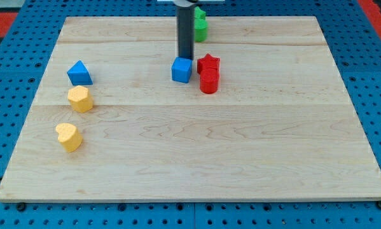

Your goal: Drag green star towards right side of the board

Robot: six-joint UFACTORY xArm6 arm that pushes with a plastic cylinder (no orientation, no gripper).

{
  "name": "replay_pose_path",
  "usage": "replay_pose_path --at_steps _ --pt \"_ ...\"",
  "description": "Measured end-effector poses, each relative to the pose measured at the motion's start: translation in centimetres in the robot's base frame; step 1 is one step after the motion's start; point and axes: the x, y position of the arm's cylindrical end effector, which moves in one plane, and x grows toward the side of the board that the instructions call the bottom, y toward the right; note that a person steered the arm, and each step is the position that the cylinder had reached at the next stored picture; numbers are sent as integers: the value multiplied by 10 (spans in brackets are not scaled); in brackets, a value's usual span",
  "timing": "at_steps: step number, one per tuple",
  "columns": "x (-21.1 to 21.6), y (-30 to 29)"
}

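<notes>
One matte tip (186, 57) behind glossy blue cube (182, 70).

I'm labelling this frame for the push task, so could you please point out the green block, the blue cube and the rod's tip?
green block (201, 25): camera view, its visible right part beside the rod.
blue cube (182, 70): camera view, front face.
my tip (185, 57): camera view, rod's very end, just above the blue cube.

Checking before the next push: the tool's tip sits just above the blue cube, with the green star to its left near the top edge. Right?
Not quite. In the camera view my tip does sit just above the blue cube, but the green star is to its right, partly hidden behind the rod, near the top edge of the board.
</notes>
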Motion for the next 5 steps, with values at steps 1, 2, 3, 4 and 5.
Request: replay_pose_path --at_steps 1,2,3,4,5 --pt "-26 -32" --pt "-73 -51" --pt "-111 -58" --pt "-131 -34" --pt "-132 -4"
